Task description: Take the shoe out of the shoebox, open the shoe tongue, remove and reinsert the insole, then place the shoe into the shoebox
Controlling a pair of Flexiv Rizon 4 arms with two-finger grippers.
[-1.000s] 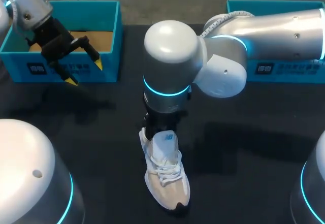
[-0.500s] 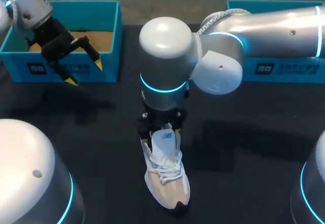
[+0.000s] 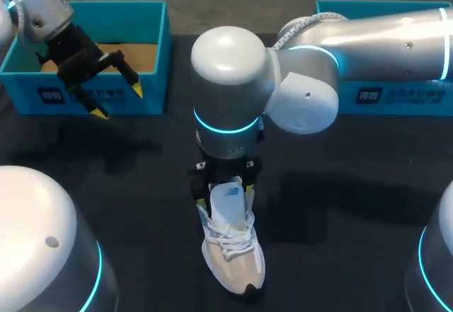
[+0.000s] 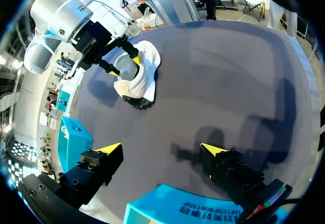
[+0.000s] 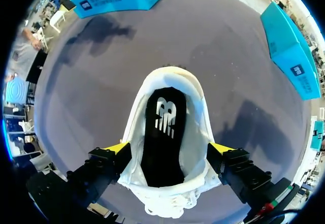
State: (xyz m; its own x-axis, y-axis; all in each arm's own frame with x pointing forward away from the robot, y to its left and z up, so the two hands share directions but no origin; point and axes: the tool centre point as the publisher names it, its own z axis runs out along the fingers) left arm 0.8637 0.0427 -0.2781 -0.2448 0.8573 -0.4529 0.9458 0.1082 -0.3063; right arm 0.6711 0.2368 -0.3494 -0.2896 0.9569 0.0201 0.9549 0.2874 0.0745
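Two arms, two diff spots rn. R gripper (image 3: 225, 190) hangs straight down over the white sneaker (image 3: 230, 252). The sneaker sits upright on the black table (image 3: 354, 199), about mid-table, outside both boxes, toe end toward my base. Fingers are spread wide and straddle the tongue end of the opening, one yellow tip just beside each side of the collar, so it's open and not clamping anything afaict. R wrist cam: R gripper (image 5: 168, 147) looks right down into the sneaker (image 5: 175, 203), and the dark insole (image 5: 162, 132) lies inside w/ a white logo on it.

L gripper (image 3: 119, 101) is up over the table just in front of the left shoebox (image 3: 152, 64) (teal, brown inside). It's also open, nothing between the tips. L wrist cam: L gripper (image 4: 161, 150) has the sneaker (image 4: 144, 84) well ahead of it, w/ my R gripper (image 4: 126, 65) on it. Right shoebox (image 3: 396, 96) is at the far right edge.
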